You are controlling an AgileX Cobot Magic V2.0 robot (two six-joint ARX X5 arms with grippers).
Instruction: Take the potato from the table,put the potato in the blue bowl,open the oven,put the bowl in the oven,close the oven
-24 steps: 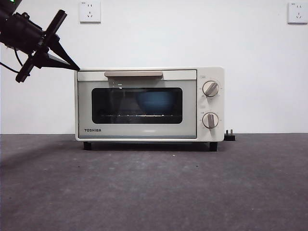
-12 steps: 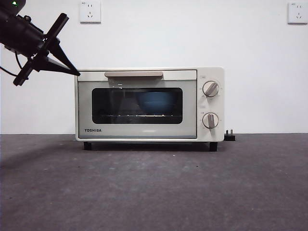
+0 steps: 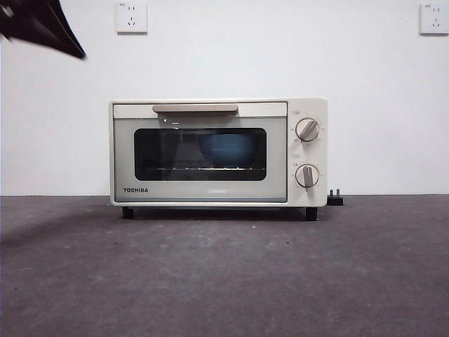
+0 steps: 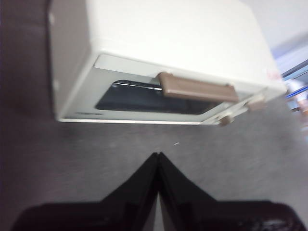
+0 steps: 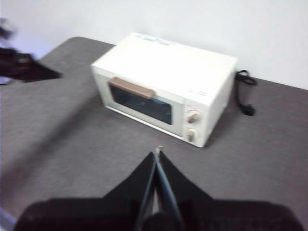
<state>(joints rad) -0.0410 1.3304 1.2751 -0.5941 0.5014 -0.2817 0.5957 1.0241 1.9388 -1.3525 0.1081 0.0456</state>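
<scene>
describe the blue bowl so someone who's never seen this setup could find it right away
Start at the cream-white Toshiba oven standing on the dark grey table against the white wall. Look through the dark glass window of its shut door: the blue bowl sits on the wire rack inside, right of centre. It is the only blue thing there.

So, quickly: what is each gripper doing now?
Left gripper: fingers closed, holding nothing.
Right gripper: fingers closed, holding nothing.

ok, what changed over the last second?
The left gripper pulled up and away from the oven, from beside its top left corner to the picture's top left corner, holding nothing. The oven door is shut as before, with the blue bowl inside. The right gripper waits.
</scene>
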